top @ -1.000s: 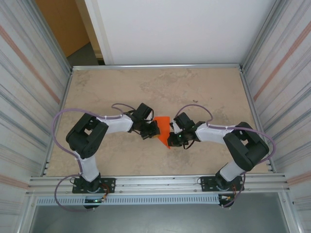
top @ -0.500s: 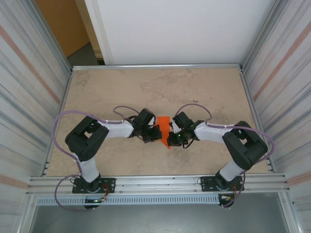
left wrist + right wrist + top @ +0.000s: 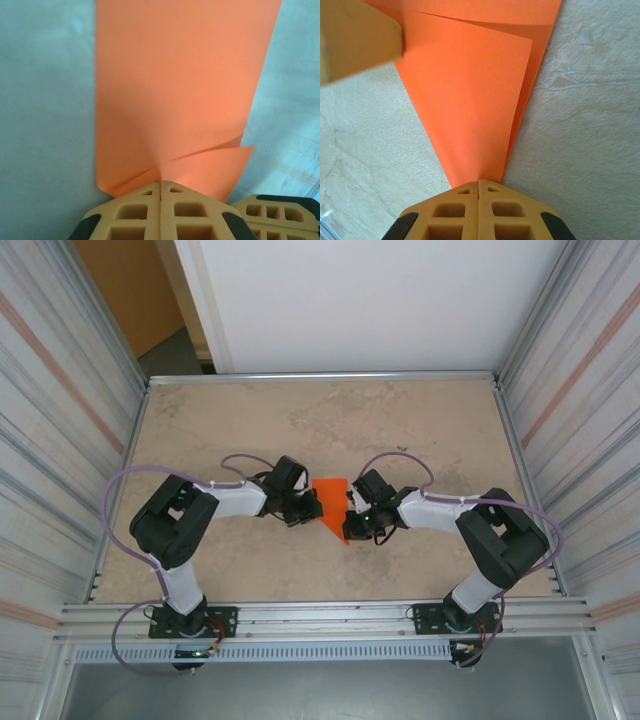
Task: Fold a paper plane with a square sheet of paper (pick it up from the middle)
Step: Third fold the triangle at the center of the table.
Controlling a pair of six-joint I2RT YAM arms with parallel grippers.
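The paper plane (image 3: 332, 502) is bright orange paper folded into a four-sided shape with a wide straight far edge and a pointed near end, lying flat mid-table between both arms. My left gripper (image 3: 312, 508) is shut, its tips at the paper's left edge. In the left wrist view the paper plane (image 3: 175, 90) stretches away from the shut left gripper (image 3: 161, 183), folded flaps meeting at the closed jaws. My right gripper (image 3: 350, 522) is shut at the pointed end. The right wrist view has the paper plane (image 3: 470, 100) narrowing under the right gripper (image 3: 478, 181). Whether either pinches the paper is hidden.
The beige stone-patterned table (image 3: 400, 430) is walled by corrugated panels on the left (image 3: 60, 440) and right (image 3: 580, 420). An aluminium rail (image 3: 320, 618) runs along the near edge by the arm bases. The other gripper's fingers (image 3: 280, 215) sit close beside the left one.
My left gripper has slid leftward off the paper's left part, so more orange shows. The right gripper and the paper have barely moved.
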